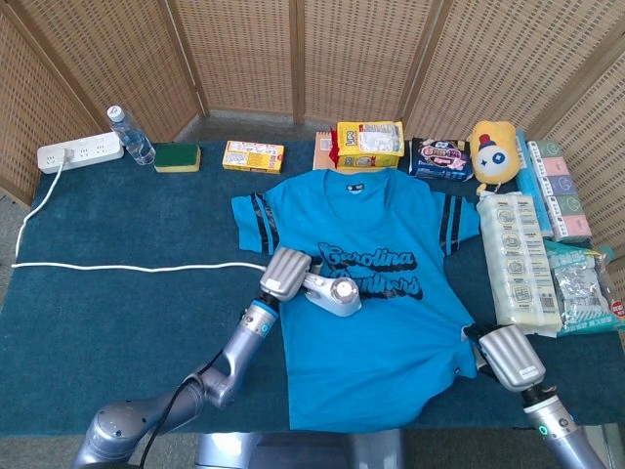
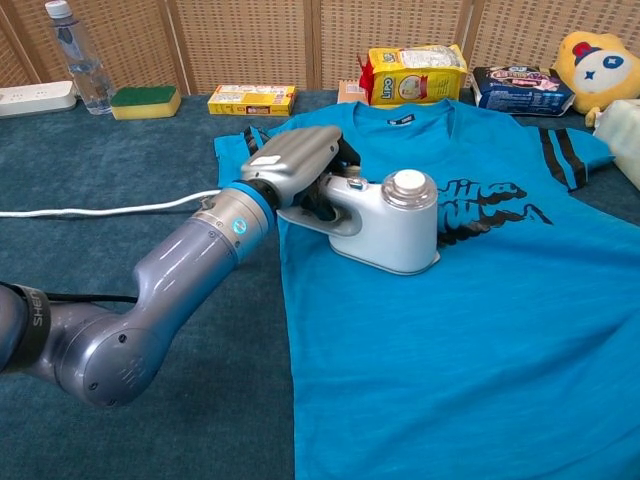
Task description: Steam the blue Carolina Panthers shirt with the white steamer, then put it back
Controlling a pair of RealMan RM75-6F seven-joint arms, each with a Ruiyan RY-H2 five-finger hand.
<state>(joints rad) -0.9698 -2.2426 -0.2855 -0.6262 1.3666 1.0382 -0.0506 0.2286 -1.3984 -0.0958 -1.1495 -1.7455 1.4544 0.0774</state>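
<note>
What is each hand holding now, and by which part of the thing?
The left hand grips the white steamer by its handle end, fingers wrapped around it. The right hand rests at the blue shirt's lower edge; whether it holds anything cannot be told.

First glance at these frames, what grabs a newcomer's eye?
The bright blue Carolina Panthers shirt spread flat on the dark table cover, mid-table. The left hand grips the white steamer by its handle, its base on the shirt's chest beside the black lettering. The right hand rests at the shirt's lower right hem, and a row of snack packs and a yellow plush toy lines the far edge.
</note>
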